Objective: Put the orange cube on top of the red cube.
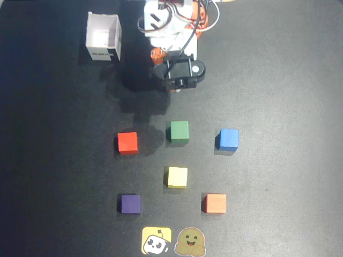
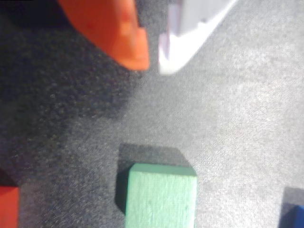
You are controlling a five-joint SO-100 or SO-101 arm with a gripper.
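The light orange cube [image 1: 215, 203] sits at the lower right of the dark mat in the overhead view, and the wrist view does not show it. On the left of the cube group rests the red cube [image 1: 127, 143]; the wrist view catches only its corner [image 2: 8, 206] at the bottom left. The gripper [image 1: 172, 90] stays folded back near the arm base, far from both cubes. In the wrist view the gripper [image 2: 153, 64] hangs over bare mat, its orange and white fingertips nearly touching with nothing between them.
A green cube [image 1: 179, 131] [image 2: 161, 194] lies just ahead of the gripper. A blue cube [image 1: 228, 139], a yellow cube [image 1: 177, 176] and a purple cube [image 1: 130, 204] surround it. A white open box [image 1: 103, 37] stands top left. Two stickers [image 1: 156, 241] lie at the bottom edge.
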